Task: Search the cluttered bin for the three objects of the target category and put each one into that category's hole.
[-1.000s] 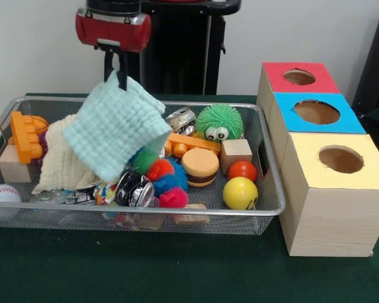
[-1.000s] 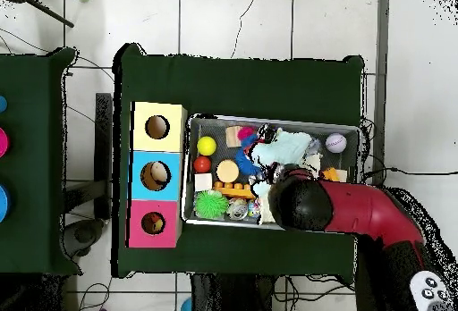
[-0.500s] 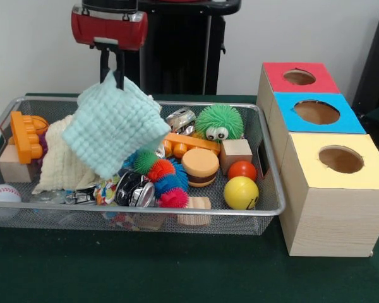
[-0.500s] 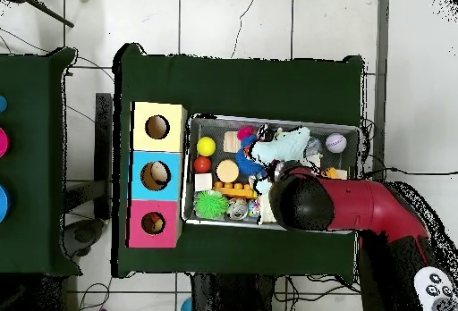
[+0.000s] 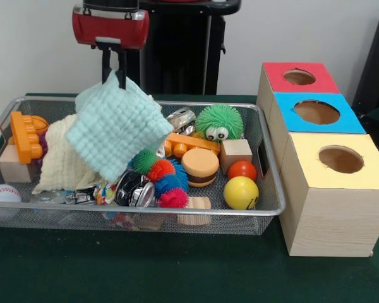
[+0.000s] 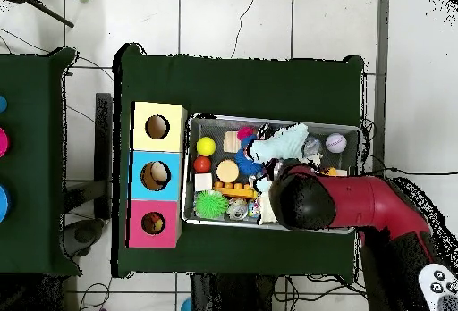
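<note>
My gripper [image 5: 115,74] hangs above the left half of the wire bin [image 5: 273,170], shut on the top corner of a mint green knitted cloth [image 5: 117,126]. The cloth hangs down onto the toys below it. In the overhead view the cloth [image 6: 279,142] shows beside the red arm [image 6: 358,202], which hides the gripper. Three boxes stand right of the bin, each with a round hole: red top [image 5: 299,77], blue top [image 5: 316,112], yellow top [image 5: 340,159].
In the bin lie a cream cloth [image 5: 58,163], an orange block toy [image 5: 24,136], a baseball [image 5: 3,194], a green fuzzy ball with eyes [image 5: 219,121], a toy burger [image 5: 200,166], a wooden cube [image 5: 235,151], a red ball [image 5: 242,169], a yellow ball [image 5: 240,192] and a colourful spiky caterpillar [image 5: 161,177].
The gripper has risen a little with the mint cloth, which has shifted slightly. A wooden piece at the bin's front edge now shows more fully.
</note>
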